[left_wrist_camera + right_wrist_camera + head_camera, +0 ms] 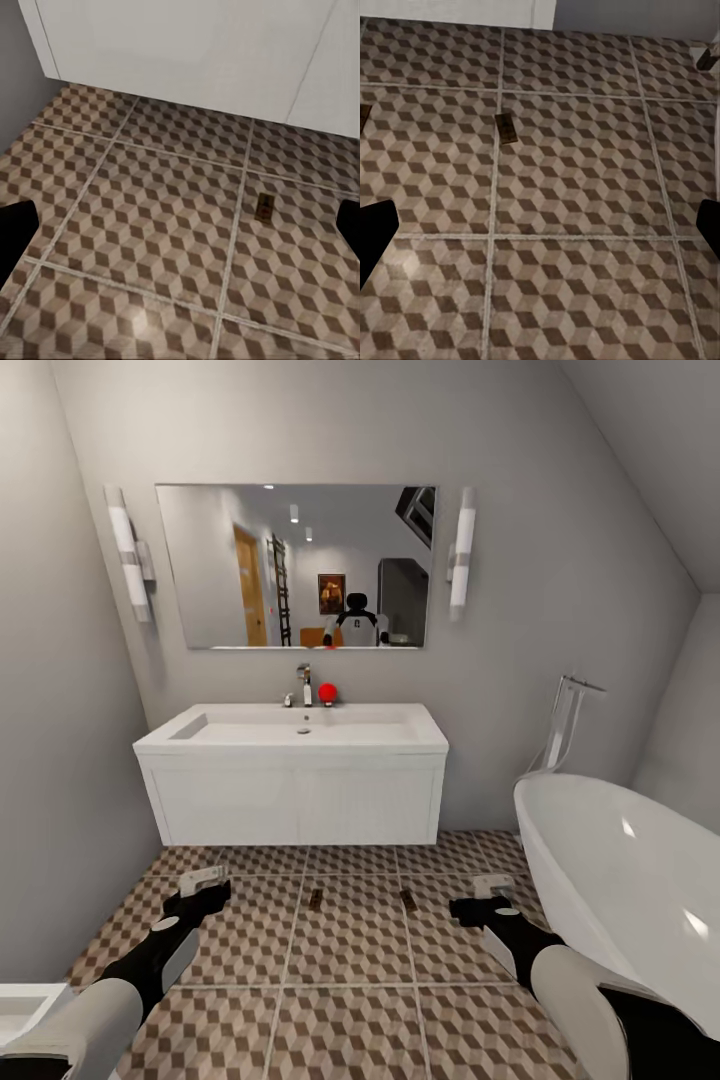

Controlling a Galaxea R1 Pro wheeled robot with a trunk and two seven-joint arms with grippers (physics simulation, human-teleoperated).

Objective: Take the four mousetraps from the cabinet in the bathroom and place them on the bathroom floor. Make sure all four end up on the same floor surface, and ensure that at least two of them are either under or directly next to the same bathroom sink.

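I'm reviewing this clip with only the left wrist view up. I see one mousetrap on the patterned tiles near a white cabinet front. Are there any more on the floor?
Observer: Yes. In the head view a second mousetrap lies on the bathroom floor, to the right of the first mousetrap.
Operator: What is the white front?
Observer: It's the vanity carrying the sink. Both traps lie on the tiles just in front of it, not beneath it.
Operator: Is the right hand carrying one?
Observer: No. The right hand is open and empty, above the tiles near the second trap.
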